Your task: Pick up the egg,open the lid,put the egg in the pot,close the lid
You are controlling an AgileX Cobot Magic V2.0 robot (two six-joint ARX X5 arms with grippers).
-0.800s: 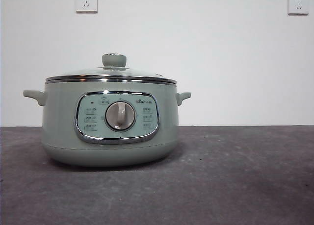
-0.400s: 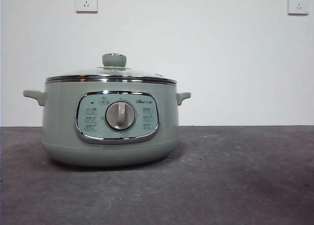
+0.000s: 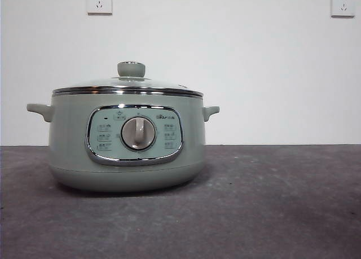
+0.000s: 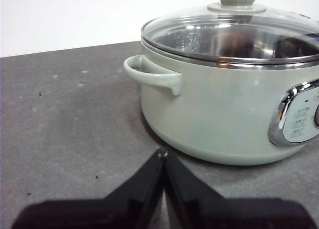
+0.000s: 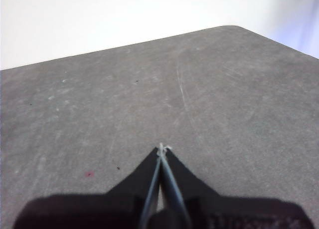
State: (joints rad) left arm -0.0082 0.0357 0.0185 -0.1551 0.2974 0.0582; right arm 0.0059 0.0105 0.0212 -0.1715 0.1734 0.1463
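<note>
the grey table (image 3: 282, 202) carries the sage-green pot (image 3: 127, 140), standing upright with its control panel and silver-grey dial (image 3: 138, 133) facing the front camera. the glass lid (image 3: 127, 87) sits closed on the pot's rim, its green knob (image 3: 131, 69) on top. the left gripper (image 4: 162, 153) hangs low above the table just ahead of the pot's side handle (image 4: 152, 74), jaws pressed together on nothing. the right gripper (image 5: 161, 148) is over bare tabletop, jaws also pressed together. the egg is not in sight in any view.
</note>
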